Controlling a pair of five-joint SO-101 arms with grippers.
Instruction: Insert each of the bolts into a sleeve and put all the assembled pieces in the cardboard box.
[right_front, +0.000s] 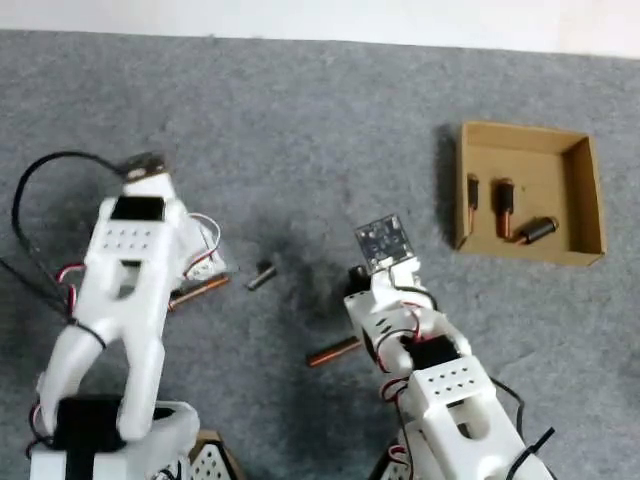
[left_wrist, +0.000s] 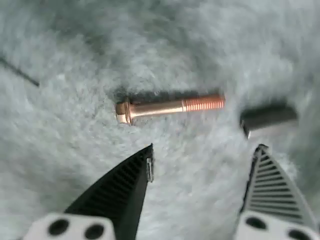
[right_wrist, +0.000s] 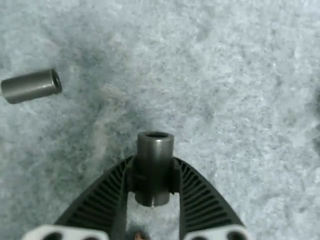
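Observation:
In the left wrist view a copper bolt (left_wrist: 170, 106) lies on the grey carpet just beyond my left gripper (left_wrist: 205, 155), which is open above it and holds nothing. A dark sleeve (left_wrist: 267, 117) lies past the bolt's threaded end. From above, this bolt (right_front: 200, 290) pokes out from under the left arm, with the loose sleeve (right_front: 262, 275) to its right. My right gripper (right_wrist: 154, 172) is shut on another dark sleeve (right_wrist: 155, 160), its bore facing outward. A second copper bolt (right_front: 333, 351) lies beside the right arm. The loose sleeve (right_wrist: 30, 85) is also in the right wrist view.
The cardboard box (right_front: 583, 200) stands at the right back and holds three assembled pieces (right_front: 505, 208). Grey carpet covers the table. Cables trail from the left arm (right_front: 130, 280) at the left edge.

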